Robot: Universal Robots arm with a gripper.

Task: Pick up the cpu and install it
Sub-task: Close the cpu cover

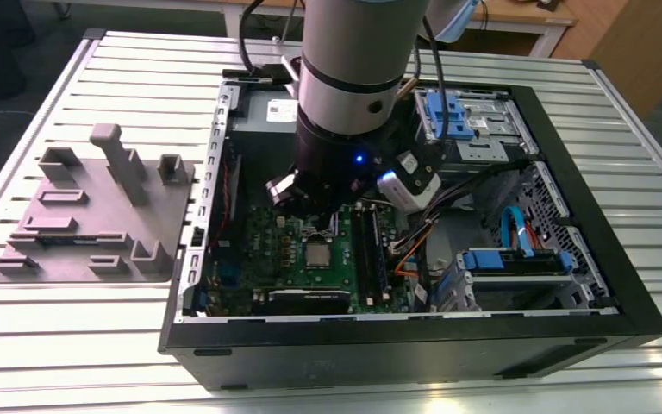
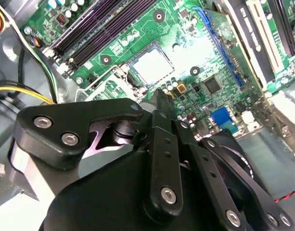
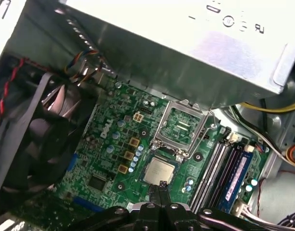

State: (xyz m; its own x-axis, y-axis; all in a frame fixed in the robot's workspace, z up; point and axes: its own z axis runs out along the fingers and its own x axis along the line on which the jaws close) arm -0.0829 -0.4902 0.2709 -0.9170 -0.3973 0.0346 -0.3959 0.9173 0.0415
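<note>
Aluminium slat table (image 1: 66, 345), black case (image 1: 423, 349), cpu (image 1: 316, 253) in motherboard (image 1: 289, 231)

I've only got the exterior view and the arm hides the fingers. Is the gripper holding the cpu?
Observer: No. In the first wrist view the gripper is shut on nothing.
Operator: Where's the cpu, then?
Observer: The cpu lies flat in its socket, right by the gripper. I can't tell whether they touch.
Operator: Socket frame closed?
Observer: No, the socket frame stands tilted open beyond the cpu.
</note>
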